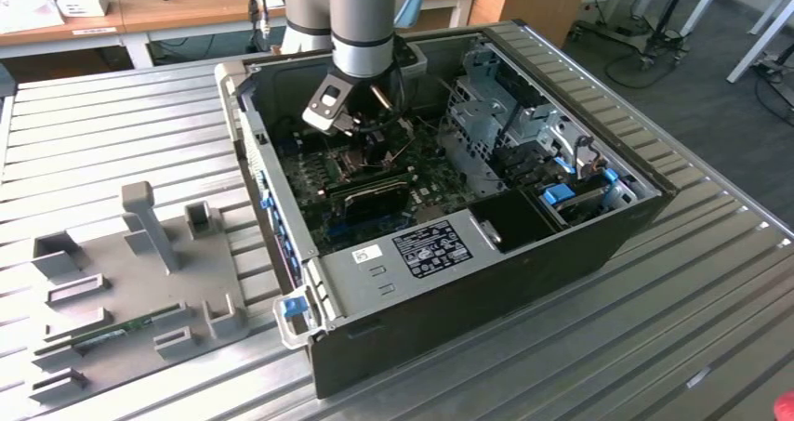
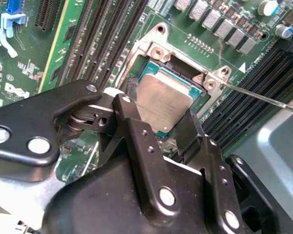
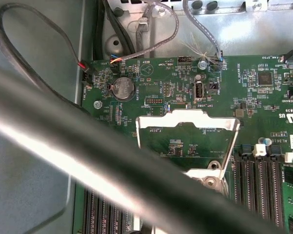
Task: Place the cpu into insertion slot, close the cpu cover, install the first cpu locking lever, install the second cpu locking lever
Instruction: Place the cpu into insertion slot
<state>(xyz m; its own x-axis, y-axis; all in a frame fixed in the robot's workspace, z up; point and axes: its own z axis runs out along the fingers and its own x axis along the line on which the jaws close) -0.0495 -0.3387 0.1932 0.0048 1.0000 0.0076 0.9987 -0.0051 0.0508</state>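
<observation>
In the second wrist view the cpu [image 2: 163, 97], a flat square chip with a dull metal top, lies level in the insertion slot [image 2: 155, 50], a black socket with a silvery rim. My gripper [image 2: 156, 114] is shut on the cpu, with one black finger [image 2: 123, 108] at one side of the chip and the other at the opposite corner. The cpu cover [image 3: 187, 116], a silvery frame with a square window, stands swung open over the green board. A thin locking lever [image 2: 263, 97] sticks out from the socket's corner, unlatched. The exterior view has the gripper [image 1: 363, 131] deep inside the computer case [image 1: 496, 282].
Long black memory slots [image 2: 95, 44] run along both sides of the socket. Cables [image 3: 156, 29] loop by the case wall, and a blurred dark bar [image 3: 87, 146] crosses the first wrist view. Drive cages [image 1: 522, 133] fill the case's right. A grey fixture [image 1: 137, 272] sits on the ribbed table [image 1: 694, 291].
</observation>
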